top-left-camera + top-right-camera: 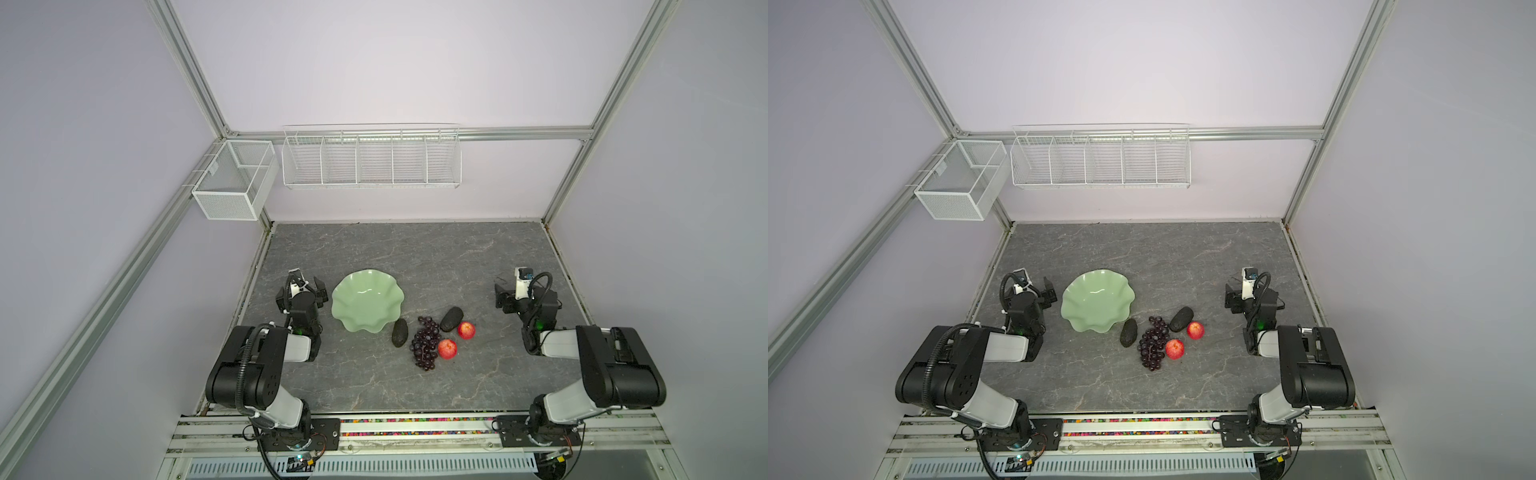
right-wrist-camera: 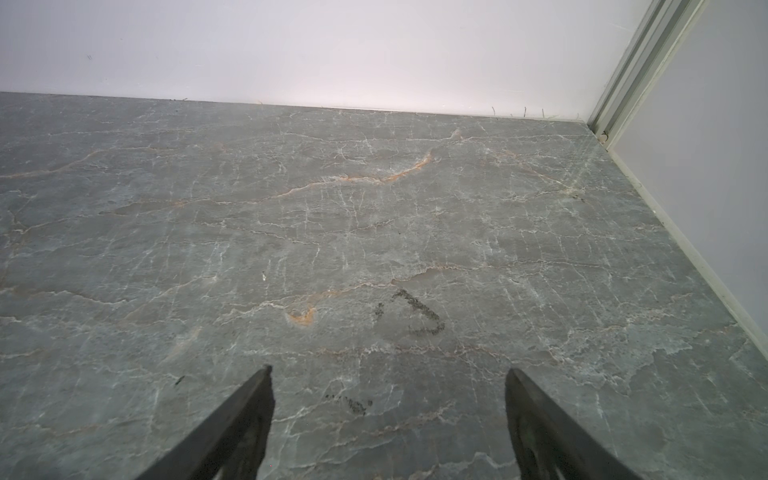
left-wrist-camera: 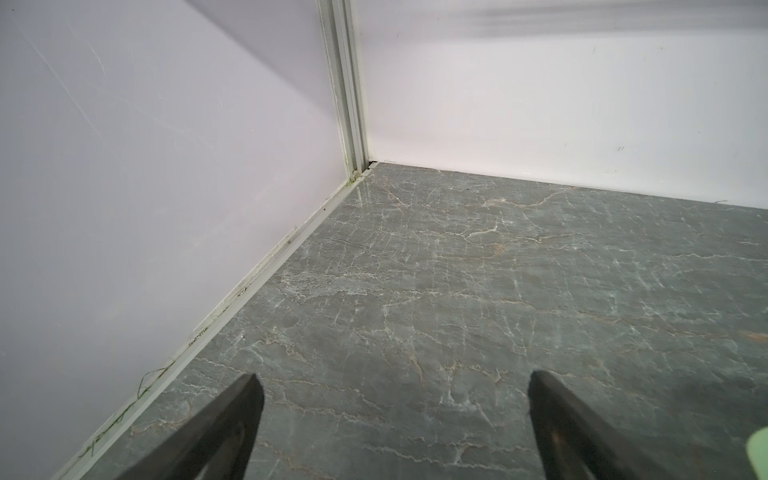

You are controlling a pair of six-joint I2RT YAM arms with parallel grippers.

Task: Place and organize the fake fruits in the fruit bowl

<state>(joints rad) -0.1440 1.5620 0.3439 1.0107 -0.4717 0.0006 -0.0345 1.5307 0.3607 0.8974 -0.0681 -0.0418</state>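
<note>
Marbled tabletop [image 1: 415, 257] carries the fruit bowl [image 1: 368, 305], fake fruits [image 1: 428, 338] lying beside it.

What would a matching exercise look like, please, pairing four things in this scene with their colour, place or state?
Things:
1. fruit bowl
2. grape bunch
3. left hand
4. wire rack

Descriptions:
A. hung on the back wall
B. dark purple, beside an apple
C. mint green, no fruit inside
D. open, holding nothing

Pairs: 1-C, 2-B, 3-D, 4-A.
</note>
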